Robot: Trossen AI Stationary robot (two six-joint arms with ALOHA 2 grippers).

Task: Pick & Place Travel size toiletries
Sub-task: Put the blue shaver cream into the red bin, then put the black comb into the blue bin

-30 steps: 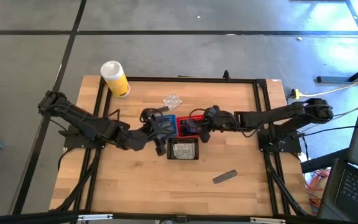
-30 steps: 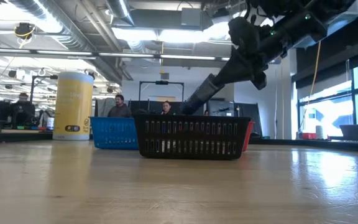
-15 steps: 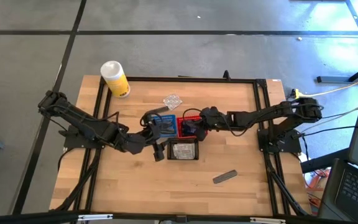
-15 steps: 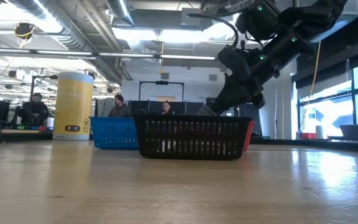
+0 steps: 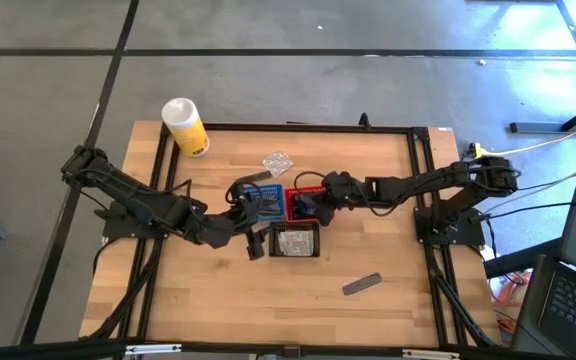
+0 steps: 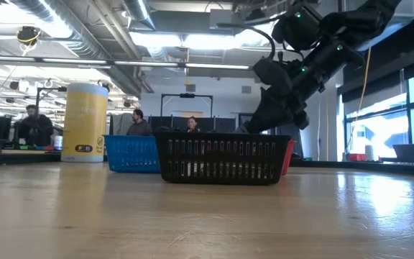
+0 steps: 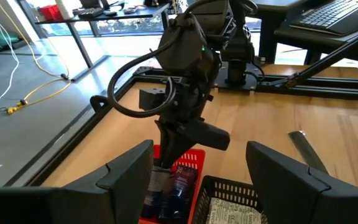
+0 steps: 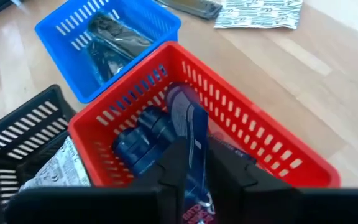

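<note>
**Over the red basket: right arm lowers a navy sachet, grip just starting to ease**

Over the red basket (image 8: 247, 130), the right gripper (image 8: 194, 180) has come down over the last second and now hangs with its tip inside the rim. Its fingers, clamped tight a moment ago, have begun to part. A narrow gap shows between them, and the dark navy sachet (image 8: 188, 134) sits in that gap, touching both. I judge this as the start of the drop, not yet a full release. The sachet's lower end is among other navy pieces already lying in the red basket.

Left gripper (image 7: 197, 180) waits just beside the black basket (image 5: 294, 242), jaws wide apart, holding nothing.

Other items: dark pieces lie in the blue basket (image 8: 107, 28); a printed packet (image 5: 294, 240) lies in the black basket. Still out on the table: a white printed packet (image 5: 278, 160) behind the baskets and a slim grey tube (image 5: 362, 284) near the front edge. Both look like remaining picks, so the task is partway done.

Yellow-and-white canister (image 5: 185, 126) stands at the back left corner, well apart.
</note>
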